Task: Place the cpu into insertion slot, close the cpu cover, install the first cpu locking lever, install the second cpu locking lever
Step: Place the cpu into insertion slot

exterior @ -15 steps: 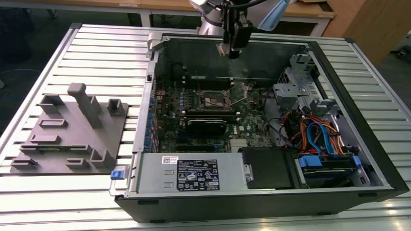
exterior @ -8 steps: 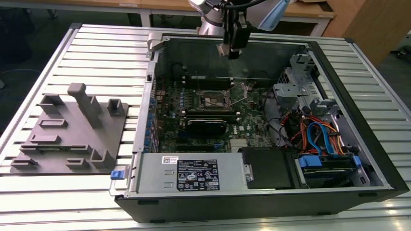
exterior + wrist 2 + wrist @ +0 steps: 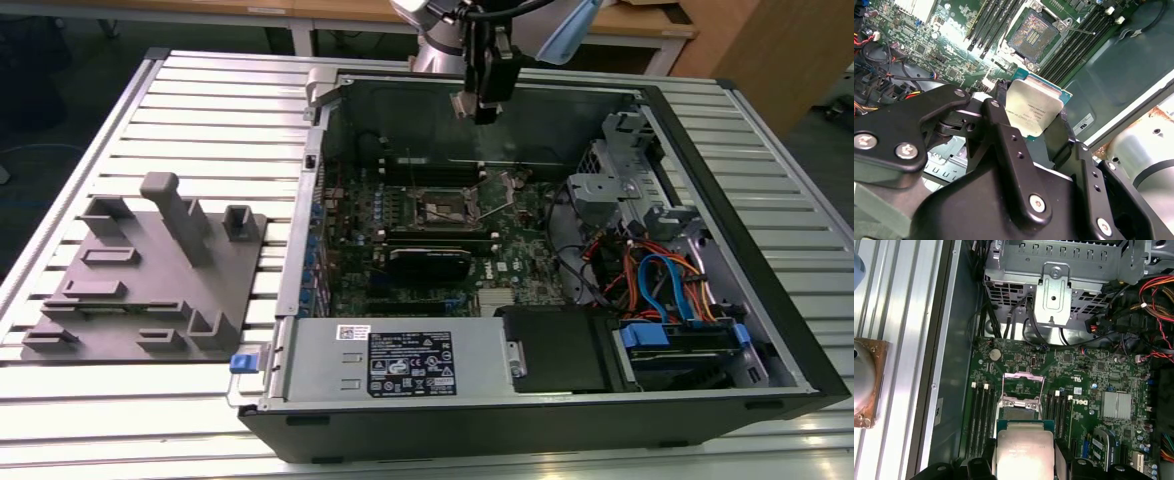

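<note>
Four steps, tally: none finished as far as I can see; the chip is in the air, not in the socket.
Exterior view, arm: the gripper [image 3: 481, 100] hangs high over the far side of the open computer case [image 3: 791, 320], well above the board.
Exterior view, socket: the insertion slot [image 3: 441, 208] sits on the green motherboard [image 3: 501, 265], well apart from the gripper. I can't make out anything lying in its dark centre.
Second wrist view, grip: here's the close look. The gripper [image 3: 1031, 130] has its black fingers [image 3: 999, 125] clamped on opposite edges of the cpu [image 3: 1034, 112], dull silver top facing the camera.
Second wrist view, socket: the insertion slot [image 3: 1033, 34] lies beyond the chip with its contacts bare, so it's empty.
Second wrist view, lever: a thin silver lever [image 3: 1079, 30] juts away from the socket frame. I judge it unlatched.
First wrist view, line-up: the cpu [image 3: 1024, 452], pinched in the gripper [image 3: 1024, 467], hovers over the near edge of the insertion slot [image 3: 1021, 412] and hides part of it.
First wrist view, cover: the cpu cover [image 3: 1024, 387] is swung back off the socket, on the side towards the drive cage [image 3: 1054, 270], so it's open.
Not yet done: seating the chip, closing the cover, both locking levers.
</note>
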Motion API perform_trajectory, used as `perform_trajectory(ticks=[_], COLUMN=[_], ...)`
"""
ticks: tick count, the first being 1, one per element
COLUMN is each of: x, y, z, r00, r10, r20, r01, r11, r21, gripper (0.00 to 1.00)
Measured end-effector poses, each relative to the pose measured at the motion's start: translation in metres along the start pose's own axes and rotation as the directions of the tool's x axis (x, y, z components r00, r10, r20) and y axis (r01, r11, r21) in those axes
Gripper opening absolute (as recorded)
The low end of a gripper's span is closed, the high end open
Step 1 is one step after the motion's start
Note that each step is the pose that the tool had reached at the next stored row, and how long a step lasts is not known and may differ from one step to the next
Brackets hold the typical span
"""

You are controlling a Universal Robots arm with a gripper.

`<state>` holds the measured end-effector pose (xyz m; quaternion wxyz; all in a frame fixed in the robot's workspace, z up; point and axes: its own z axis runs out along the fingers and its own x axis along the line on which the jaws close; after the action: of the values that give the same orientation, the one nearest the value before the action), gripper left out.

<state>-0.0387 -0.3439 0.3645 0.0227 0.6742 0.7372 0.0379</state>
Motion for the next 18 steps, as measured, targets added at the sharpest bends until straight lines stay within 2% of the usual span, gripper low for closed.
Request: perform_trajectory(ticks=[2, 13, 16, 18], x=[-0.0001, -0.0001, -0.0001, -0.0001], y=[-0.0005, -0.0005, -0.0006, -0.0006], z=[0.0062, 0.0063, 0.0067, 0.0065], r00=[1.0000, 1.0000, 0.9990, 0.9985], r10=[0.000, 0.003, 0.044, 0.055], r20=[0.0000, 0.0002, 0.0035, 0.0047], r01=[0.000, -0.003, -0.044, -0.055], r11=[1.0000, 1.0000, 0.9990, 0.9985], r21=[0.0000, -0.0001, -0.0010, -0.0010], gripper=[0.54, 0.54, 0.54, 0.54])
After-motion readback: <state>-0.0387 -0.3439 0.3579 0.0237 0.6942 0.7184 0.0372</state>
